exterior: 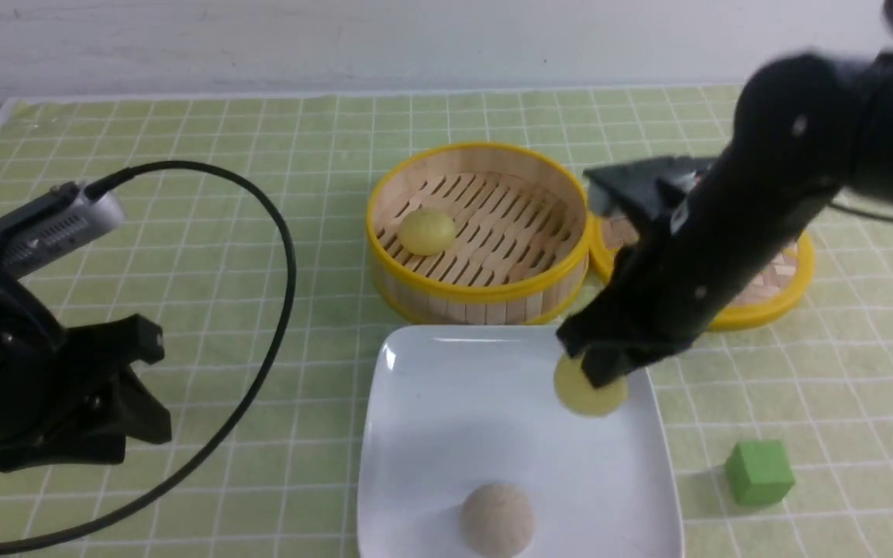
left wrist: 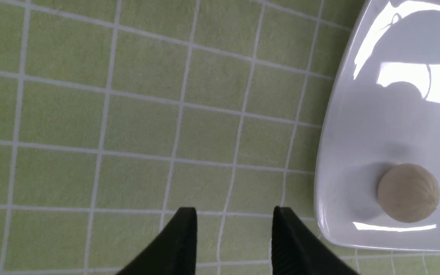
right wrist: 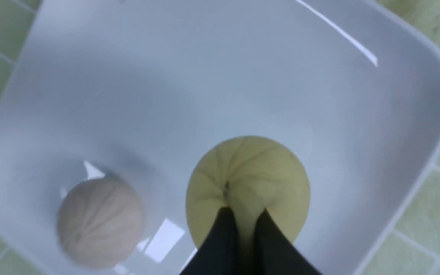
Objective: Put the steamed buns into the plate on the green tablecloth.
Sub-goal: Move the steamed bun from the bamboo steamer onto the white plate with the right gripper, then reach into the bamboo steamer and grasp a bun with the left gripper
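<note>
Below white wall [exterior: 260,46], green gridded tablecloth [exterior: 322,155]

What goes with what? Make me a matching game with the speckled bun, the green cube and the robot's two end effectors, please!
Things:
1. speckled bun
2. green cube
3. left end effector
4. right end effector

Places or states:
a. pinching a yellow bun
b. open, holding nothing
c. on the tablecloth, right of the plate
d. lying in the plate

Pairs: 1-d, 2-c, 3-b, 4-a
</note>
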`<control>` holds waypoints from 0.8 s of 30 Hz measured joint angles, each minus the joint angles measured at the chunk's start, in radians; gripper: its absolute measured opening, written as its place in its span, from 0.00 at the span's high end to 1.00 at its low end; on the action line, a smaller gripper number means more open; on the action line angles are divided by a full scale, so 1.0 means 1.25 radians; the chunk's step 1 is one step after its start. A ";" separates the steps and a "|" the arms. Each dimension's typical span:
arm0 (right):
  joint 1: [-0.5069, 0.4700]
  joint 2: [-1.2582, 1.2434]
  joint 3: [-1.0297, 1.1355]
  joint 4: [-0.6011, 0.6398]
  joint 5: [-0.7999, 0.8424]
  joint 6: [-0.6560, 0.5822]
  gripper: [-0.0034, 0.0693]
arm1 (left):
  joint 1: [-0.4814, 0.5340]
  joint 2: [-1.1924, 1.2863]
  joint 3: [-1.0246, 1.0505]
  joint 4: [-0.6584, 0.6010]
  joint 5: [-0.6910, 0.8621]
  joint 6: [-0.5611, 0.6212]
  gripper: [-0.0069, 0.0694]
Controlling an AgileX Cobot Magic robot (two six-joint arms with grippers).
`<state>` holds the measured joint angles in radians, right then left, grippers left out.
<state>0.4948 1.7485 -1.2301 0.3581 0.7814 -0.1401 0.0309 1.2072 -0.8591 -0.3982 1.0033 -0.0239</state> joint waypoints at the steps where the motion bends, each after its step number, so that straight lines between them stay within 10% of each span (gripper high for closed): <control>1: 0.005 0.008 0.033 0.003 -0.064 -0.009 0.86 | 0.000 0.000 0.000 0.000 -0.004 0.000 0.51; 8: 0.008 0.043 0.078 0.005 -0.166 -0.015 0.44 | 0.000 0.000 0.000 0.001 -0.014 0.000 0.51; 13: -0.018 -0.001 -0.030 -0.016 0.031 -0.015 0.21 | 0.000 0.000 0.000 0.001 -0.018 0.000 0.51; 15: -0.046 -0.061 -0.110 -0.049 0.152 -0.007 0.29 | 0.000 0.000 0.000 0.001 -0.041 0.005 0.51; 20: -0.110 -0.219 -0.154 -0.115 0.335 0.016 0.85 | 0.001 0.014 -0.028 -0.015 -0.131 0.051 0.63; 24: -0.142 -0.354 -0.061 -0.129 0.351 0.044 0.97 | -0.025 0.074 -0.122 -0.028 -0.081 0.082 0.84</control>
<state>0.3179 1.3056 -1.3067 0.1972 1.2207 -0.0845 -0.0008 1.2997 -1.0111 -0.4328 0.9025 0.0783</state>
